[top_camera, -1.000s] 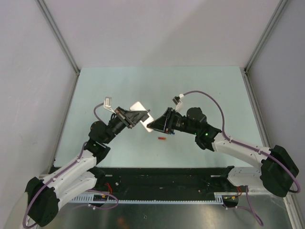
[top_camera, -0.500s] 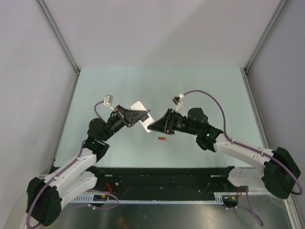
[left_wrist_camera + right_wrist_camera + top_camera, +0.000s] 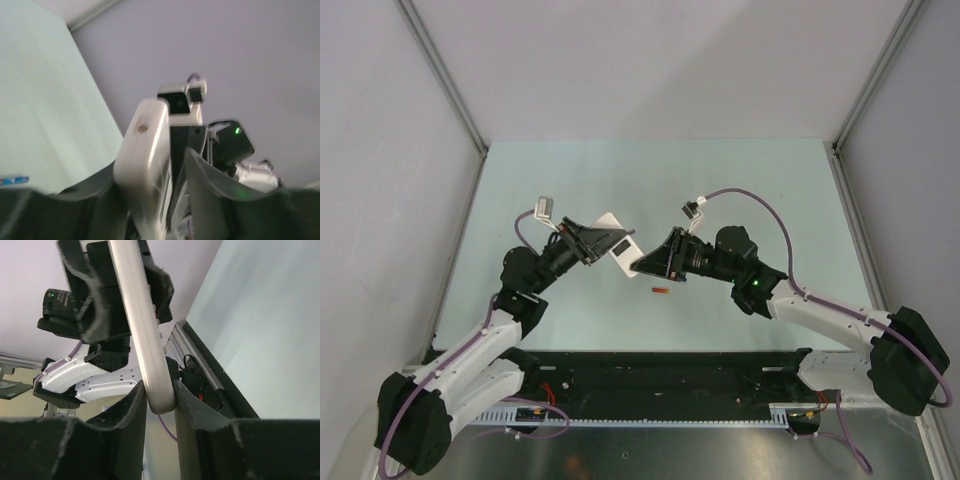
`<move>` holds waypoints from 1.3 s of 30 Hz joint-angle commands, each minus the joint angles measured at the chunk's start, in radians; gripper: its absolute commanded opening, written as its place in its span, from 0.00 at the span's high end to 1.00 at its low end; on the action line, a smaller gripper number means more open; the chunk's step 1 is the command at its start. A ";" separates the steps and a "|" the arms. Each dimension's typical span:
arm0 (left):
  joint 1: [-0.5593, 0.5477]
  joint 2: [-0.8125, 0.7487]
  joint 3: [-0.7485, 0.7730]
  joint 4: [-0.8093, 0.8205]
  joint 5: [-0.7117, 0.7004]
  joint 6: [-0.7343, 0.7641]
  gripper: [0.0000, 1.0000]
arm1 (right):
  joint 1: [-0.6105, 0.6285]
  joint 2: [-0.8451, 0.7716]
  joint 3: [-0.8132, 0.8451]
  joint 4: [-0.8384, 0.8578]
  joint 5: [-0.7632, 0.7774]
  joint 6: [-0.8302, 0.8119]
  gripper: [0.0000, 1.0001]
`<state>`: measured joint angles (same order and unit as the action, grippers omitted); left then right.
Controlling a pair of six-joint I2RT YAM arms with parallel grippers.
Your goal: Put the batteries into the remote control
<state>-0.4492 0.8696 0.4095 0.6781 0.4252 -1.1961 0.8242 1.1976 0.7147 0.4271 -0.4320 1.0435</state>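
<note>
White-edged and lifted off the pale green table [image 3: 720, 180], the remote control [image 3: 620, 255] is pinched at one end by the right gripper [image 3: 160, 390]. The left gripper [image 3: 152, 165] stands slightly parted: the remote control leans on one finger, with a gap at the other. An orange-red battery [image 3: 660, 291] lies on the table nearby; any lettering is too blurred to read.

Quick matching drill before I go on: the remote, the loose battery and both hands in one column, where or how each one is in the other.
1 remote control
2 orange-red battery
3 left hand
4 right hand

A lies on the table
B fingers pressed on both sides of the remote's end
C held up off the table
D gap showing between one finger and the remote

Pairs: 1-C, 2-A, 3-D, 4-B
</note>
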 commanded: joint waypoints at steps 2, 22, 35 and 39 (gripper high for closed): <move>0.014 -0.026 0.006 0.044 -0.014 0.007 0.36 | -0.005 0.022 -0.015 0.079 -0.014 0.006 1.00; -0.100 -0.059 -0.092 0.144 -0.137 -0.030 0.38 | -0.020 0.060 -0.067 0.374 -0.040 0.142 1.00; -0.101 -0.063 -0.078 0.167 -0.135 -0.023 0.50 | -0.020 0.051 -0.083 0.377 -0.050 0.144 1.00; -0.102 -0.055 -0.078 0.173 -0.138 -0.022 0.53 | -0.019 0.053 -0.083 0.381 -0.051 0.144 1.00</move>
<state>-0.5472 0.8124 0.3069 0.7937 0.2905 -1.2087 0.8047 1.2606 0.6300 0.7422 -0.4698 1.1793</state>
